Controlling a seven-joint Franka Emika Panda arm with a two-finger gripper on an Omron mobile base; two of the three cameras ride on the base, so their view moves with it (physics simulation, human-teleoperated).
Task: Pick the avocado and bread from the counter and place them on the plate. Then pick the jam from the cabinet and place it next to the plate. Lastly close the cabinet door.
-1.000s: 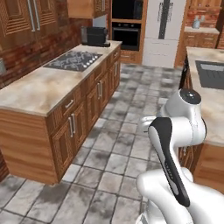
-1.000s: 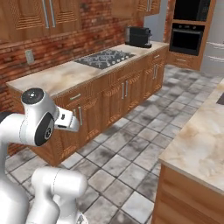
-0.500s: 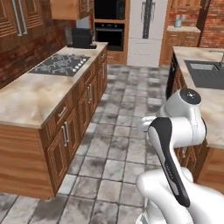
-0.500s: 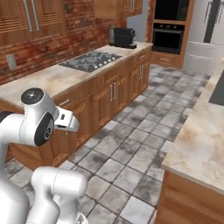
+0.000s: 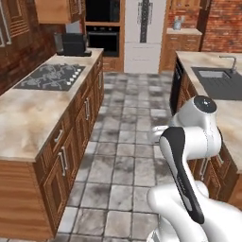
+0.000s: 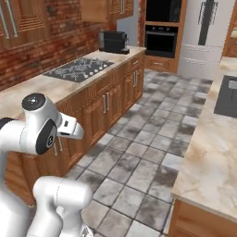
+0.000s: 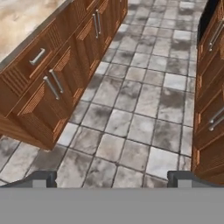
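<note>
The grey stone-tiled floor point(image 5: 127, 156) runs down the middle of the kitchen between two runs of brown wooden cupboards, and the white arm is folded up over it, its hand pointing down at the tiles. To the arm's left lies the long counter point(image 5: 28, 118), its beige mottled stone top bare at the near end, with drawer fronts and doors below carrying slim metal handles. Across the aisle a second worktop point(image 6: 208, 148) of the same stone holds a dark sink point(image 5: 220, 80) with a tap. At the far end of the aisle stands a tall pale fridge point(image 5: 144, 28) beside a black built-in oven point(image 5: 101, 33). Further along the left counter sits a grey gas hob point(image 5: 49, 75), and past that a small black coffee machine point(image 5: 73, 45) near the end of the worktop. The gripper point(image 7: 113, 178) hangs above the floor with its two dark fingertips point(image 7: 41, 177) set wide apart and nothing between them, the cupboard fronts showing on either side.
</note>
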